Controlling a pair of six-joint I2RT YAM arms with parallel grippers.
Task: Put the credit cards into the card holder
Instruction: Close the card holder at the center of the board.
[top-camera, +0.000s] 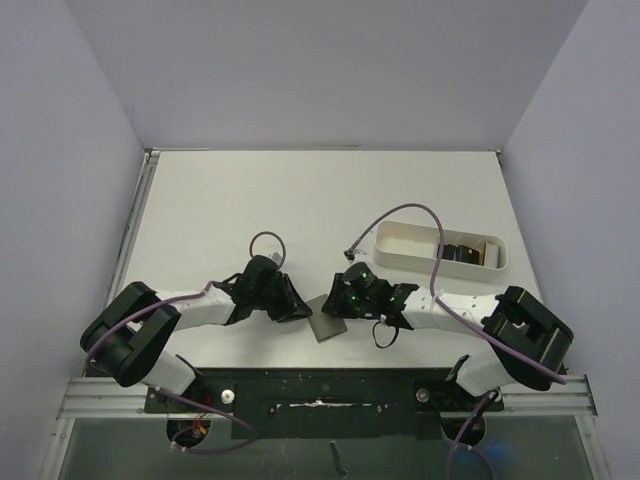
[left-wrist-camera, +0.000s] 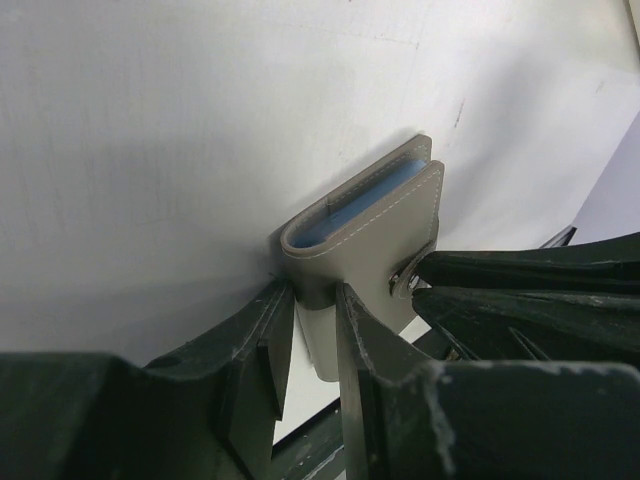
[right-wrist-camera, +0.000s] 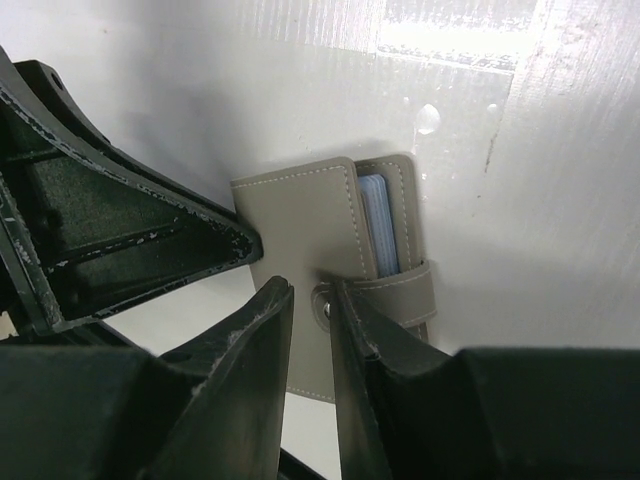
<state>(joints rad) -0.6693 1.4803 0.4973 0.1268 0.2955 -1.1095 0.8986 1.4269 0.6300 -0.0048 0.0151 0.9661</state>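
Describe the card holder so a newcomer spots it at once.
Midway along the near edge of the table, the left gripper and right gripper meet. The card holder is the flat grey-olive wallet they pinch, blue lining inside; the tray further right is white and open.

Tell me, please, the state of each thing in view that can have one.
Grey-olive folding card holder: folded, light blue lining showing at one edge.
Left gripper: shut on the card holder's edge.
Right gripper: shut on the card holder's snap strap.
Small dark credit cards: in the white oblong tray, none in either gripper.
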